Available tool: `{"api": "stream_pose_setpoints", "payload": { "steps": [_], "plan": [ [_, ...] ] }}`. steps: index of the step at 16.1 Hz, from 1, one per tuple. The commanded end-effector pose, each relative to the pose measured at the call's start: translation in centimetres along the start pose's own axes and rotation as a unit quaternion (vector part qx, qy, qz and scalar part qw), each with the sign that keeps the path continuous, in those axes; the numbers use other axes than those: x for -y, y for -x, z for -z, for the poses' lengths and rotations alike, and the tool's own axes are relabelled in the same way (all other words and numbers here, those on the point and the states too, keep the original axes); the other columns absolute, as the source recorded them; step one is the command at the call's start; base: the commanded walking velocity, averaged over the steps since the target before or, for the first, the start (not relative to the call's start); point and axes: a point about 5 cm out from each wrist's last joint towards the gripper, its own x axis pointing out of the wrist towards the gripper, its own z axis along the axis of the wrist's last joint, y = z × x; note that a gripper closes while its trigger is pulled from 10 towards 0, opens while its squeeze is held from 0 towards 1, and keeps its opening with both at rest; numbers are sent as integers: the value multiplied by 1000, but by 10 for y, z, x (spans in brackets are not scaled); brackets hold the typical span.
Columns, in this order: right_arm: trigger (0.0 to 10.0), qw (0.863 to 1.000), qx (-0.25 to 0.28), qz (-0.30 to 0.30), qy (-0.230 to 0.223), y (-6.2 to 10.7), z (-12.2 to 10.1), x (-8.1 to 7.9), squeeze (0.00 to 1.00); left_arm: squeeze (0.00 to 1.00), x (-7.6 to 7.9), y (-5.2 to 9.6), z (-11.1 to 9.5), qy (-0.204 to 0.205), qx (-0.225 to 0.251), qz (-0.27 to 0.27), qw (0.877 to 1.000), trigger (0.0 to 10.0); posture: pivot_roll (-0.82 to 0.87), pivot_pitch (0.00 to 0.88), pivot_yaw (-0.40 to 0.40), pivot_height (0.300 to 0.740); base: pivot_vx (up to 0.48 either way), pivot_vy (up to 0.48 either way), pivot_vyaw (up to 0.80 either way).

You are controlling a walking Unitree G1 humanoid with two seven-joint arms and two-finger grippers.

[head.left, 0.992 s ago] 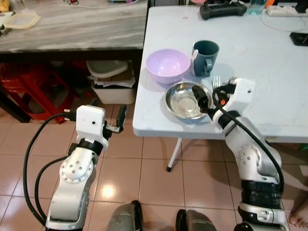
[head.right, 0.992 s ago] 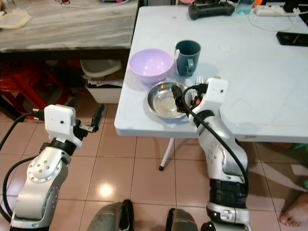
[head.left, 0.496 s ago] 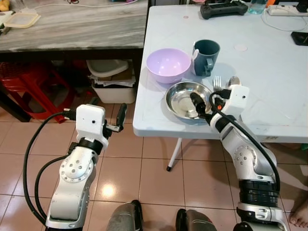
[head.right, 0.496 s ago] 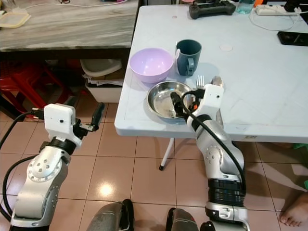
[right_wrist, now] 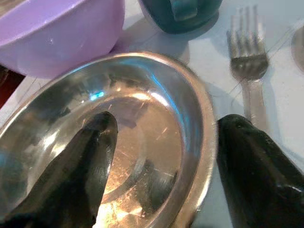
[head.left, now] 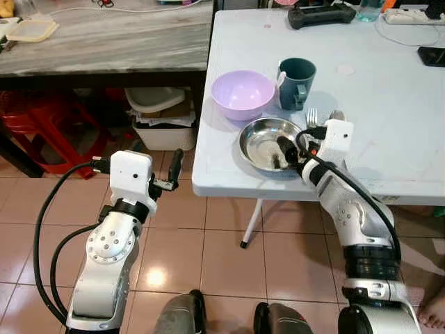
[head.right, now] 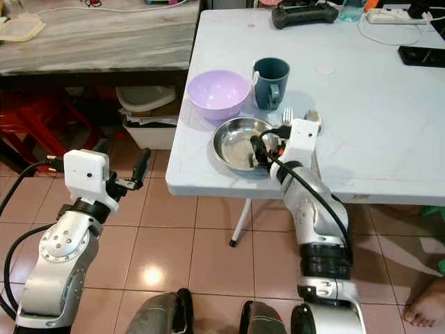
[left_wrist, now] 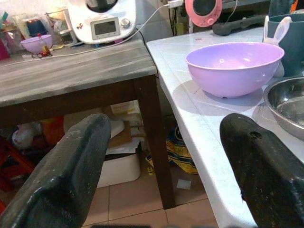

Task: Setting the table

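A steel plate [head.left: 263, 144] lies near the front edge of the white table [head.left: 389, 90]. Behind it stand a purple bowl [head.left: 243, 94] and a teal mug [head.left: 297, 82]. A fork [head.left: 312, 117] and a spoon [head.left: 337, 115] lie just right of the plate. My right gripper [head.left: 286, 150] is open at the plate's right rim. In the right wrist view one finger [right_wrist: 80, 166] hovers over the plate's inside [right_wrist: 142, 128] and the other [right_wrist: 251, 161] stands outside the rim beside the fork [right_wrist: 247, 52]. My left gripper [head.left: 174, 167] hangs open off the table's left side, empty [left_wrist: 164, 128].
A grey-topped side table [head.left: 104, 38] stands to the left, with a red stool [head.left: 49, 129] and a white bin [head.left: 163, 129] beneath it. A black controller [head.left: 320, 14] and a phone [head.left: 432, 54] lie at the table's far side. A person's foot [head.left: 434, 309] is at bottom right.
My right wrist dipped toward the table's front edge, then rose slightly; its fingers stay at the plate's right rim. The left arm has not moved.
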Motion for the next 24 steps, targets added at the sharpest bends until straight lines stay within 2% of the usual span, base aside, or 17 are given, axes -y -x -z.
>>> {"api": "stream_pose_setpoints", "payload": {
  "steps": [1,8,17,19,20,23,24],
  "plan": [
    [0,1000,-29,-8,-6,-3,10,-3,0,0,-2,2,2,-4,-8,1,1000,10000,54,148,65,740,0,0,0],
    [0,998,-61,-5,-17,-2,17,2,0,0,-1,2,3,0,-10,5,1000,10000,50,144,65,740,0,0,0],
    [0,997,-70,-2,-26,3,19,3,0,0,0,0,5,7,-15,1,1000,10000,42,141,55,740,0,0,0],
    [0,998,-47,-5,-31,6,12,-1,0,0,-2,1,6,11,-17,-6,1000,10000,40,138,55,740,0,0,0],
    [0,999,-18,-13,-23,8,4,-5,0,0,-3,1,10,19,-28,-14,999,10000,38,138,55,740,0,0,0],
    [0,999,36,-31,-6,14,-9,-12,0,0,-3,-1,10,-7,-24,-16,1000,10000,29,129,56,740,0,422,0],
    [0,999,41,-32,-6,15,-10,-13,0,0,-3,-1,11,-2,-24,-17,1000,10000,28,126,56,740,0,480,0]
  ]
}}
